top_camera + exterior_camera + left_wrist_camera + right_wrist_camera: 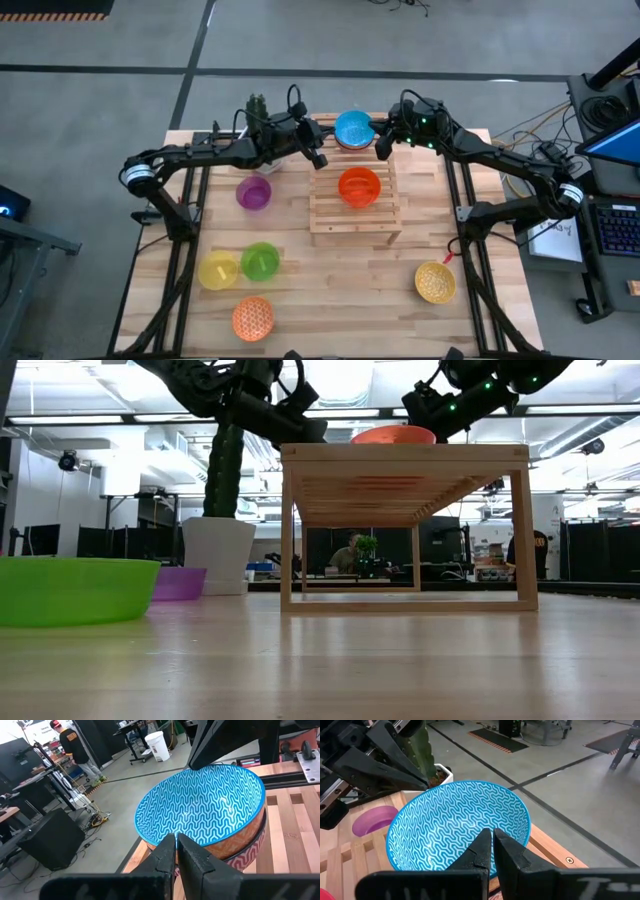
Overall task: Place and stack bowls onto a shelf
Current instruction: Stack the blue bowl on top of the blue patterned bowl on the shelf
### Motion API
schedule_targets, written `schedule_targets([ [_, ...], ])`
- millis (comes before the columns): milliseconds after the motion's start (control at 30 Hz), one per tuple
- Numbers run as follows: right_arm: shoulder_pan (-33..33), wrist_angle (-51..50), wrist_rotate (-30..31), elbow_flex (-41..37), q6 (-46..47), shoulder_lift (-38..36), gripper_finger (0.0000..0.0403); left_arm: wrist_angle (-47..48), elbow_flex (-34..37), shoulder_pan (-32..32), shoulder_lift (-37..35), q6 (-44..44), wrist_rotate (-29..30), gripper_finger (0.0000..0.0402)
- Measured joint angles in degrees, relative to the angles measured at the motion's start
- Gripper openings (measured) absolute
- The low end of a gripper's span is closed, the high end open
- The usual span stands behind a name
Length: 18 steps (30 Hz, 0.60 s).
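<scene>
A blue-white patterned bowl (353, 128) sits at the far edge of the wooden shelf (330, 215), nested in a red-and-white patterned bowl (248, 859). A red-orange bowl (359, 186) stands on the shelf's middle. My left gripper (319, 158) is shut at the blue bowl's left side, with its tips (176, 840) by the rim. My right gripper (382, 150) is shut at the bowl's right side (492, 834). On the table lie a purple bowl (254, 192), a yellow bowl (218, 270), a green bowl (260, 260), an orange lattice bowl (252, 318) and a yellow lattice bowl (435, 282). My left gripper's shut fingertips stand at the blue bowl's left rim (161, 836), slanting slightly down from the table's left; whether they touch it I cannot tell. My right gripper's shut fingertips stand over the bowl's right rim (512, 845), coming from the right; whether they touch it I cannot tell.
A white cactus pot (258, 108) stands at the far left, behind my left arm. The shelf is raised on legs (288, 530), open beneath. In the low view the green bowl (70, 588) and the purple bowl (178, 582) sit left of the shelf. People show in the room beyond.
</scene>
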<state>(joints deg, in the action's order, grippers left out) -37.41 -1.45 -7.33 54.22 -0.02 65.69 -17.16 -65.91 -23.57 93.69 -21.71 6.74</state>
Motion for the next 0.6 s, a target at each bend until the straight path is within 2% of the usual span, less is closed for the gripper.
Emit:
schedule_targets([
  [133,0.0,0.3,0.0,0.0,0.5,-0.6,0.0009,0.1,0.1,0.0,-1.4,0.4,0.0,0.0000],
  [333,0.6,-0.6,-0.4,0.0,3.6,-5.9,0.0009,6.1,0.1,1.4,-9.4,1.9,0.2,0.0000],
  [600,7.6,-5.8,-0.6,-0.1,7.5,-14.5,0.0009,15.6,2.7,7.7,-20.4,4.3,-0.3,0.0000],
])
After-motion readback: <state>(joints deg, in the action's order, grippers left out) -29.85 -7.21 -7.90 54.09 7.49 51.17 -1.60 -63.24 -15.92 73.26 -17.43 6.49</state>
